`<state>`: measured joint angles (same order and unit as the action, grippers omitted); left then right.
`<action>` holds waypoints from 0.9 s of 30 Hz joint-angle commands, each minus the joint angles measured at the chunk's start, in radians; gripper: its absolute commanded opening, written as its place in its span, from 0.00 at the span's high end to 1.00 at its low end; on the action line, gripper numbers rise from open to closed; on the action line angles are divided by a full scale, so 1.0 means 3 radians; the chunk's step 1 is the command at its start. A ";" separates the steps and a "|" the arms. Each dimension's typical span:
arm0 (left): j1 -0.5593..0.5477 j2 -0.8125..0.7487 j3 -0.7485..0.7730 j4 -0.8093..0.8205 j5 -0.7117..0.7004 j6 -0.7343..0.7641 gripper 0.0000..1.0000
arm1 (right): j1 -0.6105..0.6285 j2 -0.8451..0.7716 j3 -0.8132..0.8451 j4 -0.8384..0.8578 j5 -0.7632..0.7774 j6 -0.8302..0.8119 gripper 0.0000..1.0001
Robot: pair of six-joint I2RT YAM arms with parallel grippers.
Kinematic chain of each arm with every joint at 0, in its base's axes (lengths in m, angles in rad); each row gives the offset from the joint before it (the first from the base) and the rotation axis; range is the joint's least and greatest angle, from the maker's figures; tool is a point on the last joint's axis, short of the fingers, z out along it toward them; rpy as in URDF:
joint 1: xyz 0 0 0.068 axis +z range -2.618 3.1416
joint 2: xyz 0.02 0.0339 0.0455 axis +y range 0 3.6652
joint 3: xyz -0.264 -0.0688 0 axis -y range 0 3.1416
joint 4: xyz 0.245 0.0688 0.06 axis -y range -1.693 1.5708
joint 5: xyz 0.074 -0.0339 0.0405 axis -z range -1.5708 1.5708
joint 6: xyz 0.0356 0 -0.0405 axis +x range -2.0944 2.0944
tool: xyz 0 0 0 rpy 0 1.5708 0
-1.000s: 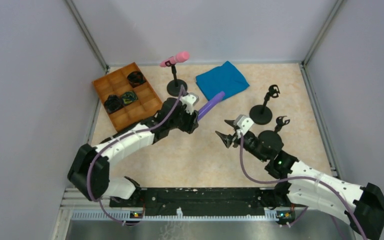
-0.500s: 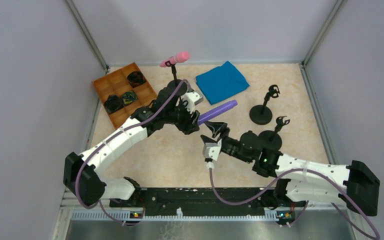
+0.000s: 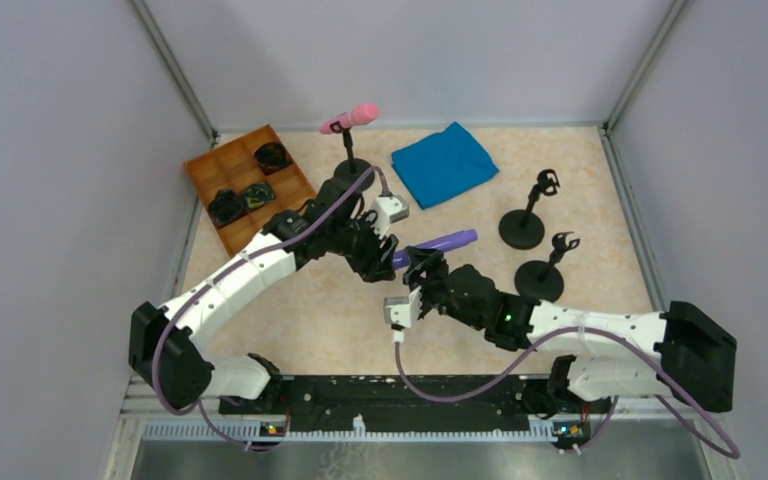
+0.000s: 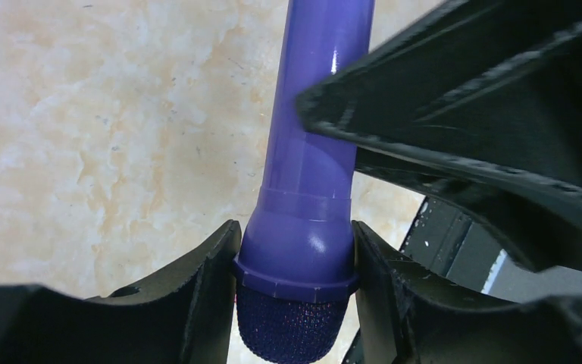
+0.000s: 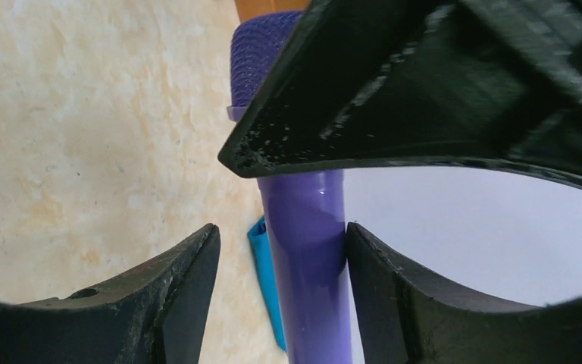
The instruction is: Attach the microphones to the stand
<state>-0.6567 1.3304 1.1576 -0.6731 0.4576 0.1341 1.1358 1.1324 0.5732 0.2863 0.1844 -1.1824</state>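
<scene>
A purple microphone hangs level above the table's middle, and my left gripper is shut on the collar just under its mesh head. My right gripper stands open astride the purple handle: one finger lies against it, the other is apart. In the left wrist view my left gripper clamps the microphone. A pink microphone sits clipped on the far stand. Two stands at the right have bare clips.
A folded blue cloth lies at the back centre. An orange compartment tray with dark items stands at the back left. Grey walls close in the table on three sides.
My right arm has swung left from beside the bare stands, and its jaws now straddle the purple handle. My left arm has raised the microphone and turned it more level.
</scene>
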 commanded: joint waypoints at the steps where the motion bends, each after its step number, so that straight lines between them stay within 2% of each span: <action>1: -0.0010 -0.0123 0.0171 -0.0106 0.0301 0.0111 1.00 | -0.0053 0.0247 0.0219 0.0141 0.0345 -0.0152 0.39; 4: -0.0012 -0.0175 0.0164 -0.0098 0.0317 0.0118 1.00 | -0.0109 0.0379 0.0243 0.0237 0.0483 -0.0168 0.49; 8: -0.0010 -0.0327 0.0074 0.0067 0.0139 0.0046 0.85 | -0.0125 0.0366 0.0156 0.0543 0.0592 0.0031 0.85; 9: -0.0008 -0.0375 0.0037 0.0139 0.0077 0.0002 0.77 | -0.0125 0.0339 0.0119 0.0657 0.0602 0.0112 0.91; 10: -0.0009 -0.0429 0.0011 0.0213 0.0005 -0.0040 0.64 | -0.0125 0.0310 0.0073 0.0727 0.0612 0.0137 0.96; 12: -0.0010 -0.0580 -0.0057 0.0401 -0.0151 -0.0140 0.47 | -0.0125 0.0246 -0.0027 0.0983 0.0654 0.0265 1.00; 15: -0.0010 -0.0834 -0.0226 0.0819 -0.0388 -0.0331 0.15 | -0.0125 0.0169 -0.0198 0.1367 0.0697 0.0524 1.00; 17: -0.0010 -0.1042 -0.0394 0.1230 -0.0471 -0.0481 0.04 | -0.0124 0.0115 -0.0279 0.1577 0.0693 0.0861 1.00; 24: -0.0010 -0.1701 -0.1051 0.2914 -0.0489 -0.1158 0.01 | -0.0126 -0.0048 -0.0287 0.2093 0.0575 0.2573 1.00; 27: -0.0010 -0.1784 -0.1211 0.3314 -0.0524 -0.1310 0.01 | -0.0125 -0.0077 -0.0301 0.2421 0.0411 0.3306 1.00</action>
<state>-0.6575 0.8291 0.8474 0.0013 0.3233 -0.1413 1.1030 1.1492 0.4694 0.7975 0.3614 -0.5705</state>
